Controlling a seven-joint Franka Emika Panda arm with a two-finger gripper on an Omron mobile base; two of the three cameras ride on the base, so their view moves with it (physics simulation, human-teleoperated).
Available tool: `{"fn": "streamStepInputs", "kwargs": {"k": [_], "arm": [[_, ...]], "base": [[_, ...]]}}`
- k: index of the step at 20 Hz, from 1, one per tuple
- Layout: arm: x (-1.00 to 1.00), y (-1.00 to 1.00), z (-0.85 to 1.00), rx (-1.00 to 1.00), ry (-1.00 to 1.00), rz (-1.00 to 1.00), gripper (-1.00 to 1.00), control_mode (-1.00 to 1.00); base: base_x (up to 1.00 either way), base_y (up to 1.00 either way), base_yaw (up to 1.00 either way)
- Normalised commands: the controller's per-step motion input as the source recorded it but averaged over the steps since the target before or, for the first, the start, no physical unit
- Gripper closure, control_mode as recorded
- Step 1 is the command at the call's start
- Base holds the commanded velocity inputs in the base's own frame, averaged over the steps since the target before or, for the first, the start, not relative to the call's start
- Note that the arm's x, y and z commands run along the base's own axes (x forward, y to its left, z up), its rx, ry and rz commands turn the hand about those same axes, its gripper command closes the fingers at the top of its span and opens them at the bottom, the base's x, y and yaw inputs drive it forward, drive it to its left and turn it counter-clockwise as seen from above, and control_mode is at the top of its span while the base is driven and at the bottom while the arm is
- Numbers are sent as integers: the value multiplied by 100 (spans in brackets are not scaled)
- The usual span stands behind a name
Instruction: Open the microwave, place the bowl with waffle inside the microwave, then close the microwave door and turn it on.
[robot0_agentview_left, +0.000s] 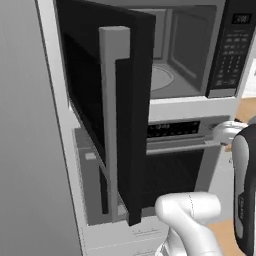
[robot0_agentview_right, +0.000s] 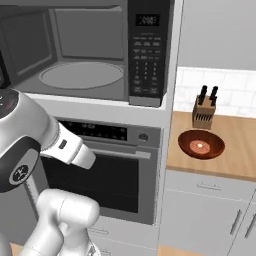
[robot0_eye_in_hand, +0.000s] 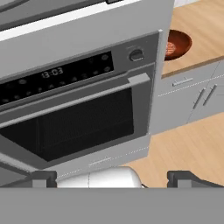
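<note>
The microwave (robot0_agentview_right: 100, 50) is set in the wall unit above the oven. Its grey cavity and round turntable (robot0_agentview_right: 81, 75) are exposed. The microwave door (robot0_agentview_left: 127, 115) stands swung partly open, with its grey bar handle (robot0_agentview_left: 111, 100) facing me. The reddish-brown bowl (robot0_agentview_right: 201, 144) rests on the wooden counter to the right, and the small pinkish-red waffle (robot0_agentview_right: 200, 146) lies in it. In the hand view the bowl (robot0_eye_in_hand: 179, 43) sits at the upper right, partly cut off by the oven housing. My gripper (robot0_eye_in_hand: 113, 179) is open and holds nothing. It faces the oven front, low and left of the bowl.
A steel oven (robot0_agentview_right: 107, 170) with a horizontal handle (robot0_eye_in_hand: 83, 98) fills the unit below the microwave. A knife block (robot0_agentview_right: 204, 114) stands behind the bowl. Grey base cabinets (robot0_eye_in_hand: 197, 98) sit under the wooden counter (robot0_agentview_right: 240, 150). My white arm (robot0_agentview_right: 65, 145) crosses in front of the oven.
</note>
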Motion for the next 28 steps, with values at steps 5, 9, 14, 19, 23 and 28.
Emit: {"fn": "streamStepInputs", "kwargs": {"k": [5, 9, 14, 19, 23, 28], "arm": [[0, 0, 0, 0, 0, 0, -100, 100], [0, 0, 0, 0, 0, 0, -100, 100], [0, 0, 0, 0, 0, 0, -100, 100], [0, 0, 0, 0, 0, 0, -100, 100], [0, 0, 0, 0, 0, 0, -100, 100], [0, 0, 0, 0, 0, 0, -100, 100]], "base": [[0, -52, 34], [1, -56, 44], [0, -62, 32], [13, -11, 19], [36, -1, 23], [29, -11, 28]]}}
